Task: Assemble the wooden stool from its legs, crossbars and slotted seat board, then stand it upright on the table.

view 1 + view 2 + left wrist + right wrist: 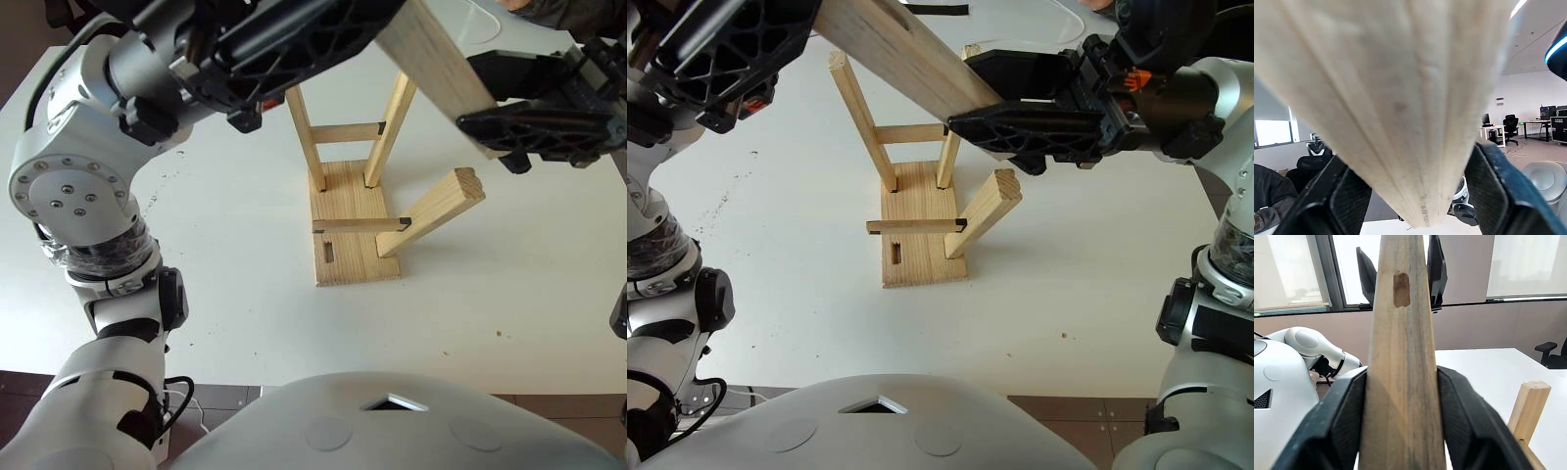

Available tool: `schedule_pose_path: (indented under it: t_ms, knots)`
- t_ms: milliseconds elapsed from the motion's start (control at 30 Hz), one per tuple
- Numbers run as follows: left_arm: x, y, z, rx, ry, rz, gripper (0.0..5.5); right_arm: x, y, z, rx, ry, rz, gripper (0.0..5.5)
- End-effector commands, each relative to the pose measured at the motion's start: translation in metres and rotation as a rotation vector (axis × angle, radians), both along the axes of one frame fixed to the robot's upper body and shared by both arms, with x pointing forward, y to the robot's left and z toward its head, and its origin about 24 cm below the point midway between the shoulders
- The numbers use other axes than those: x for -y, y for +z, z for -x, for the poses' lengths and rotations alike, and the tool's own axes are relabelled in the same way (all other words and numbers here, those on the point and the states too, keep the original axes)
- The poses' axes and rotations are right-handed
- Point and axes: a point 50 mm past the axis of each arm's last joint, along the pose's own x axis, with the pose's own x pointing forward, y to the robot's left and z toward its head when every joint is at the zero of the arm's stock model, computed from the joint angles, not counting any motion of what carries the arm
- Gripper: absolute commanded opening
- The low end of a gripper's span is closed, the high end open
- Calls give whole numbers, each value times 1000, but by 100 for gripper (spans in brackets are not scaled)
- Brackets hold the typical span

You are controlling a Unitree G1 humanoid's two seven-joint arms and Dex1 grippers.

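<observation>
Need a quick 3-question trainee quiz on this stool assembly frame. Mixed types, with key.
1. True or false: the seat board stands on edge.
2. Left gripper and right gripper: which holds the raised leg? A) left only B) right only C) both
3. Fill in: the near-right leg on the board is ____ (upright/tilted).
Key: 1 false, it lies flat; 2 C; 3 tilted.

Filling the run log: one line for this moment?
left tool: shut on loose leg | right tool: shut on loose leg | seat board: flat | upright legs: two | leaning leg: one
</observation>
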Motion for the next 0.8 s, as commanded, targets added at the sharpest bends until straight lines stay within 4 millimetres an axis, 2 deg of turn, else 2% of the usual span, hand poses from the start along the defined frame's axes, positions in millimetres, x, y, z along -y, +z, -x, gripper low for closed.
schedule_pose_path:
  t_ms: [33, 67, 233, 367, 633, 667, 800]
  knots:
    - [1, -2, 2, 8, -12, -42, 285, 0, 0, 1, 30, 0, 13, 205]
    - [1, -3, 3, 9, -16, -50, 285, 0, 0, 1, 34, -2, 13, 205]
    - [1, -17, 4, 15, -20, -105, 210, 1, 2, 0, 50, 1, 14, 205]
    - [8, -26, 1, 14, -18, -119, 208, 1, 2, -1, 57, 1, 24, 205]
    - [14, -27, -2, 44, -20, -133, 208, -3, 1, -4, 104, -50, 62, 205]
    - [13, -27, -1, 49, -19, -136, 208, -3, 0, -6, 111, -62, 68, 241]
    - [8, -29, -2, 58, 0, -143, 208, -2, 0, -9, 121, -89, 68, 300]
